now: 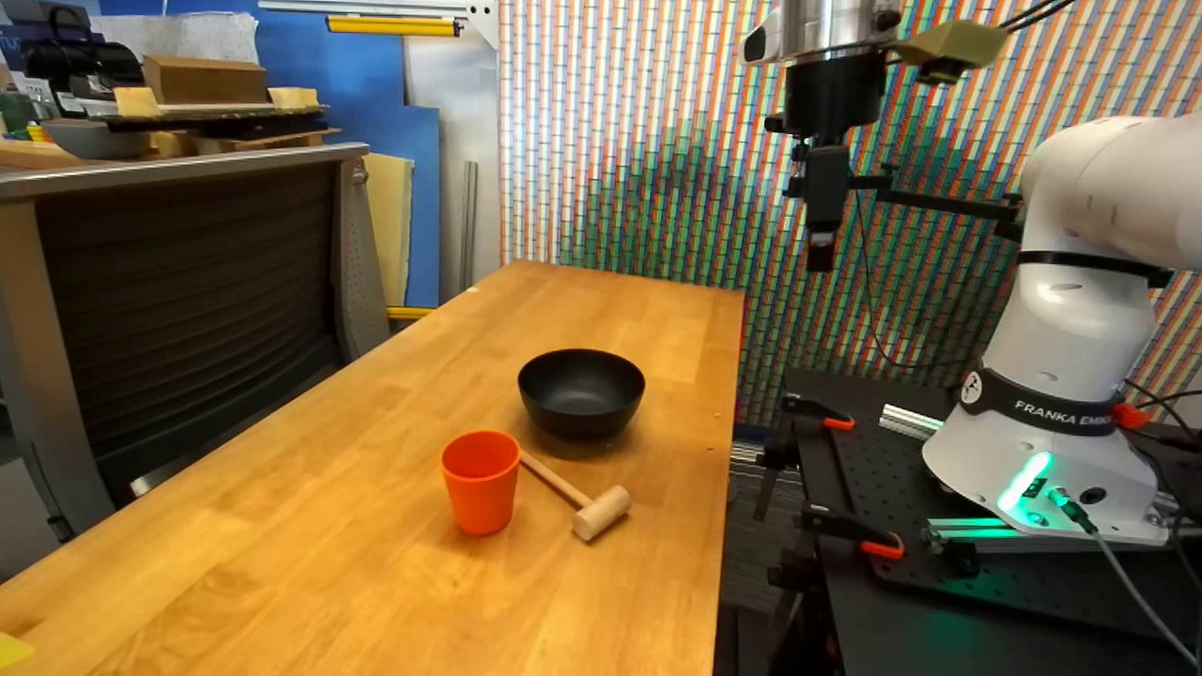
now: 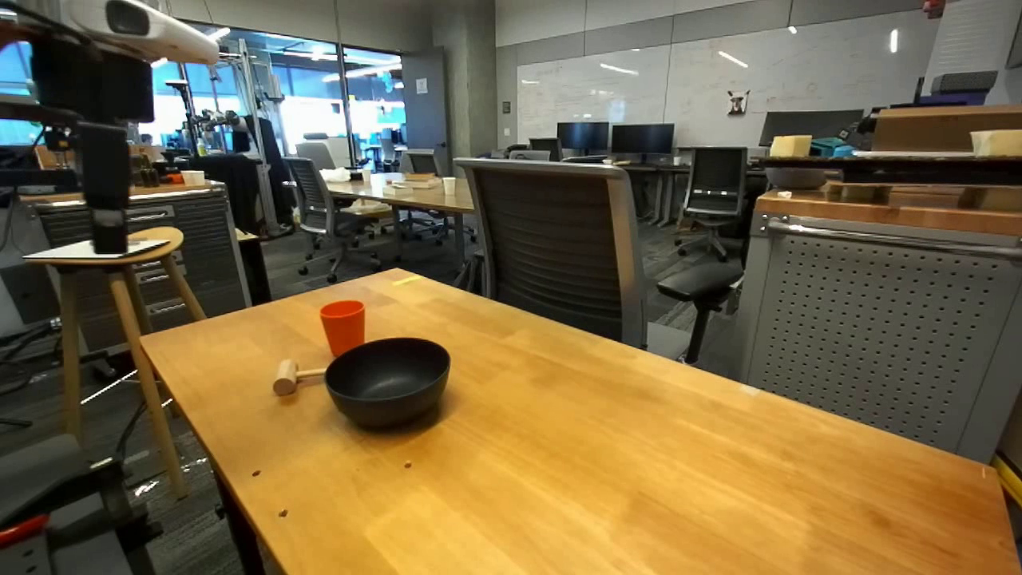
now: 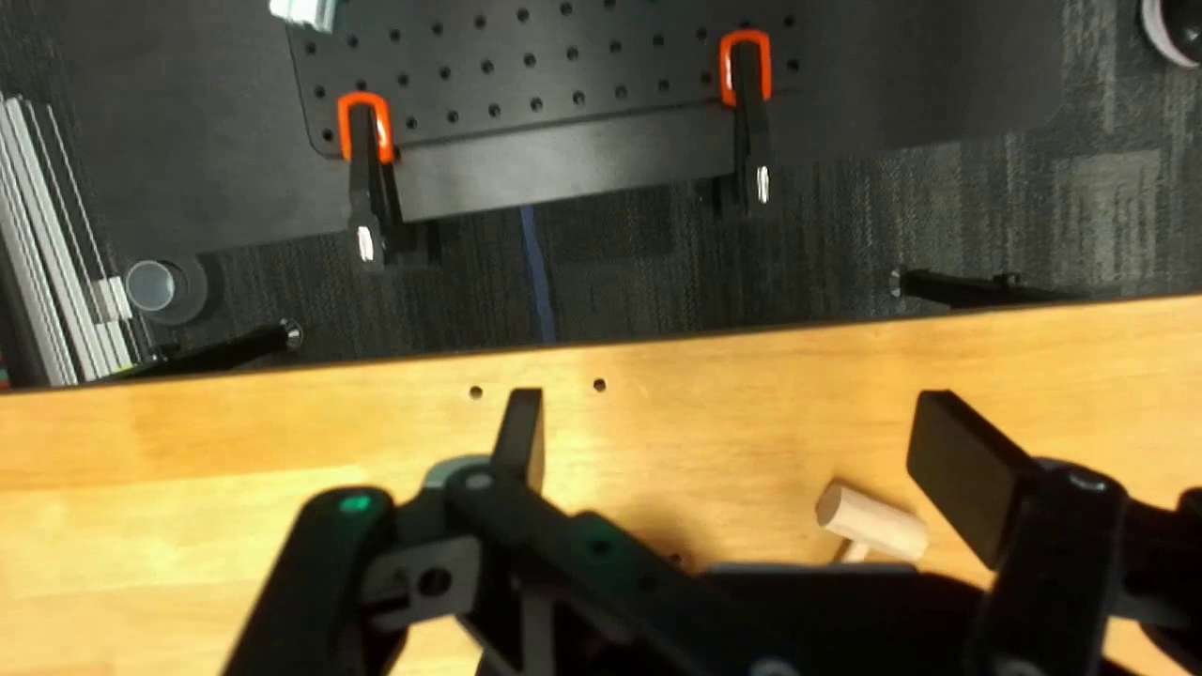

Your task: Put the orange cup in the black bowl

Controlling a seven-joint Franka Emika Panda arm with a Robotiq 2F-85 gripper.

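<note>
cup: upright on the tabletop, below and left of centre in an exterior view; not yet picked up, so the step looks like the approach.
bowl: just below centre there.
mallet: beside the cup; next move probably calls for lowering the hand around the cup without bumping this.
hand: upper right there, jaws spread wide, holding and touching nothing.

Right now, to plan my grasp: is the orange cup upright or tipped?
Upright: in both exterior views, the orange cup stands on the table, wider end up.
</note>
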